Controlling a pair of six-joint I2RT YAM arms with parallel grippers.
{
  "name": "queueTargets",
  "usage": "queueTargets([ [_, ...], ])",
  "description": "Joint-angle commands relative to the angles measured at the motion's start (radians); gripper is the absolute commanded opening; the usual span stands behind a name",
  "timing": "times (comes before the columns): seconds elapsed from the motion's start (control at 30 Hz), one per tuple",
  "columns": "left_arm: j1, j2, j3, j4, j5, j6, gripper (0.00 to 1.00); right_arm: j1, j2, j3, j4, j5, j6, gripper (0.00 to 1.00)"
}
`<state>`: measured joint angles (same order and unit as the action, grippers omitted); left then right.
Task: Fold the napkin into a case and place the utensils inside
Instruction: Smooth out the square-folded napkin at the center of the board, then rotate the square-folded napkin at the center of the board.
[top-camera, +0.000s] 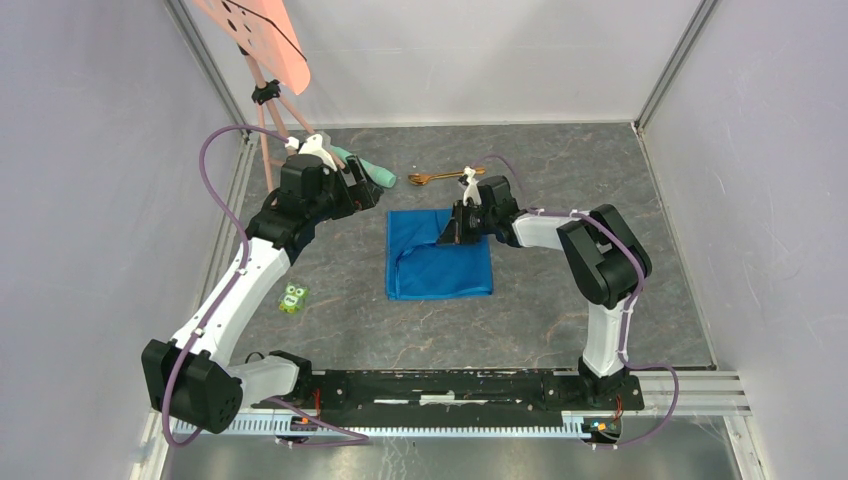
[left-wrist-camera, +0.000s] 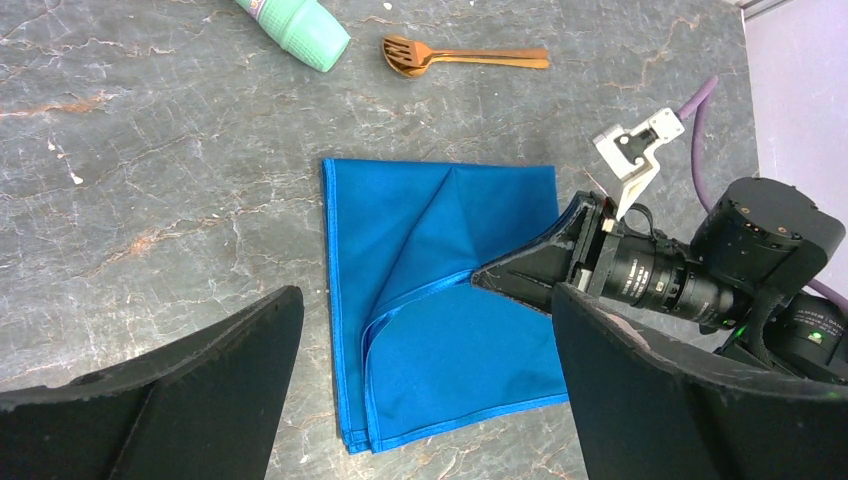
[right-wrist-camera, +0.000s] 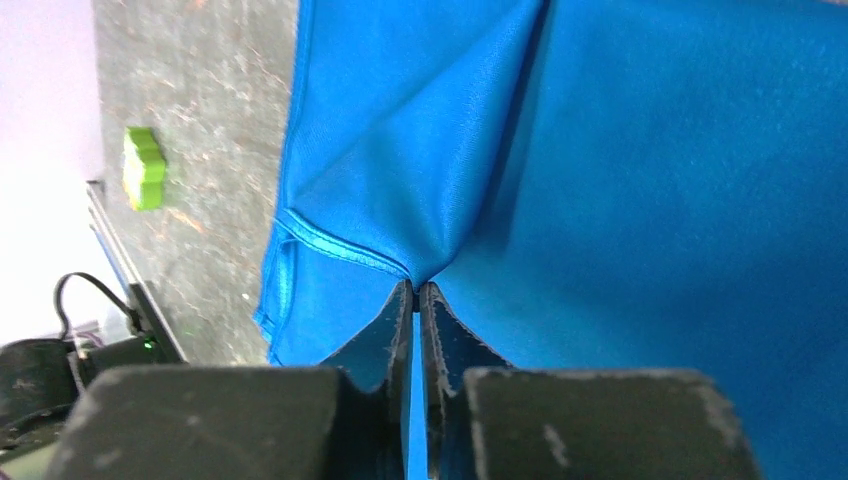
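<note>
Napkin (top-camera: 440, 268): blue, folded near-square, centre of table (top-camera: 560, 310); top layer drawn into diagonal crease.
Right claw (right-wrist-camera: 418, 292) pinches that layer.
Left claw (left-wrist-camera: 425, 292) wide, empty.
Utensils (top-camera: 447, 177): copper, beyond napkin, lengthwise left-right, heads left.

Top edge cuts green cylinder (left-wrist-camera: 300, 30); napkin (left-wrist-camera: 440, 360) partly hidden under R tool (left-wrist-camera: 478, 277); utensils (top-camera: 435, 178) too small to count.

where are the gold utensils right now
In the top view the utensils lie just beyond the far edge of the napkin, immediately right of the mint-green cylinder.
</note>
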<state>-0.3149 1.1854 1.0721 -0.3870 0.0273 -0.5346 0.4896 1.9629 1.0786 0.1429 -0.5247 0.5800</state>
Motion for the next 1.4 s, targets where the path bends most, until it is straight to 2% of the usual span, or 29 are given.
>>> queueTargets([
  [0.0, 0.01, -0.014, 0.003, 0.046, 0.007, 0.047, 1.0, 0.004, 0.028, 0.054, 0.153, -0.042, 0.098, 0.03],
  [0.2, 0.011, -0.013, 0.003, 0.044, 0.008, 0.047, 1.0, 0.031, 0.129, 0.164, 0.251, -0.024, 0.218, 0.01],
  [0.37, 0.013, -0.015, 0.002, 0.044, 0.004, 0.046, 1.0, 0.076, 0.295, 0.372, 0.34, 0.003, 0.32, 0.01],
  [0.4, 0.014, -0.016, 0.001, 0.047, 0.003, 0.045, 1.0, 0.087, 0.327, 0.419, 0.35, 0.006, 0.336, 0.07],
  [0.43, 0.013, -0.018, -0.002, 0.049, 0.0, 0.045, 1.0, 0.092, 0.345, 0.448, 0.362, 0.003, 0.356, 0.17],
  [0.5, 0.011, -0.02, -0.008, 0.05, -0.01, 0.044, 1.0, 0.088, 0.326, 0.419, 0.435, -0.014, 0.399, 0.4],
  [0.57, -0.004, -0.023, -0.015, 0.052, -0.023, 0.042, 1.0, 0.08, 0.255, 0.369, 0.377, -0.002, 0.341, 0.62],
  [0.6, -0.02, -0.025, -0.019, 0.05, -0.024, 0.042, 1.0, 0.075, 0.222, 0.358, 0.298, 0.004, 0.272, 0.66],
  [0.67, -0.042, -0.028, -0.033, 0.047, -0.042, 0.031, 1.0, 0.066, 0.14, 0.319, 0.181, -0.007, 0.166, 0.67],
  [0.8, -0.045, -0.049, -0.151, 0.06, 0.007, -0.039, 1.0, 0.06, -0.051, 0.136, 0.01, -0.009, -0.025, 0.66],
  [0.87, -0.045, -0.056, -0.206, 0.075, 0.041, -0.064, 1.0, 0.068, -0.121, 0.038, -0.028, -0.035, -0.078, 0.63],
  [1.0, -0.047, -0.011, -0.269, 0.13, 0.107, -0.101, 0.98, 0.088, -0.226, -0.094, -0.096, -0.024, -0.182, 0.47],
  [1.2, -0.052, 0.138, -0.274, 0.169, 0.128, -0.142, 0.9, 0.097, -0.264, -0.187, -0.14, 0.045, -0.285, 0.28],
  [1.37, -0.066, 0.116, -0.296, 0.182, 0.113, -0.155, 0.92, 0.094, -0.264, -0.26, -0.187, 0.117, -0.331, 0.24],
])
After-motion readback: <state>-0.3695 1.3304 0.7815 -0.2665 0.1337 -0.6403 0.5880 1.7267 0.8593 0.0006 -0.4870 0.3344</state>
